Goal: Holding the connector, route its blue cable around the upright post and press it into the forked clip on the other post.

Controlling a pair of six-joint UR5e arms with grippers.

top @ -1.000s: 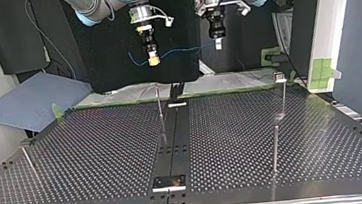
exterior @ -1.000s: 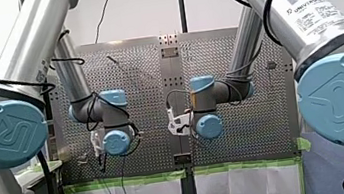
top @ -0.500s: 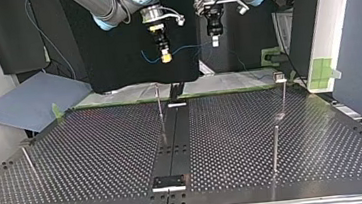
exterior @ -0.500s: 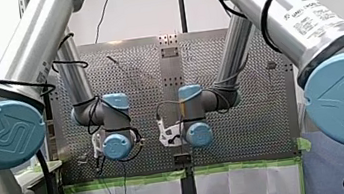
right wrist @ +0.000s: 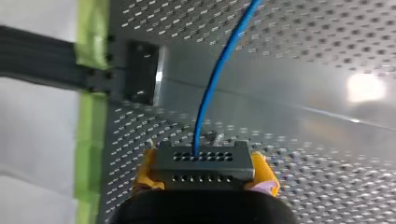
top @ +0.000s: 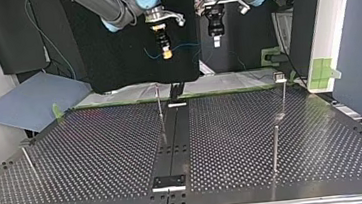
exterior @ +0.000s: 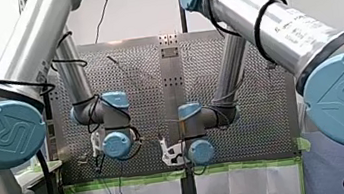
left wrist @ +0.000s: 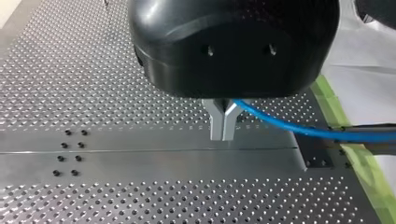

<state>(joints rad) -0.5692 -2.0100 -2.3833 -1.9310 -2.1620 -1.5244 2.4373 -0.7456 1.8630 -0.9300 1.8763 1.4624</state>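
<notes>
In the right wrist view my right gripper (right wrist: 205,176) is shut on a dark grey connector (right wrist: 201,161), yellow pads on both its sides. The blue cable (right wrist: 219,70) leaves the connector and runs ahead over the perforated plate. My left gripper (left wrist: 223,135) has its metal fingers shut on the blue cable (left wrist: 299,129), which trails off to one side. In the top view both grippers hang high behind the table's far edge: my right gripper (top: 166,54) and my left gripper (top: 217,42), with the cable (top: 183,45) slack between them. A thin upright post (top: 159,106) and a post with a clip on top (top: 282,89) stand below.
Another thin post (top: 275,148) stands nearer the top view's camera, and a leaning rod (top: 29,162) at its left. A dark centre rail (top: 175,137) divides the perforated table (top: 98,155). Green tape (exterior: 125,181) edges the table in the front view.
My right arm has moved toward the top view's right with the connector, closing in on my left gripper; in the front view its wrist went left and down. My left arm barely moved.
</notes>
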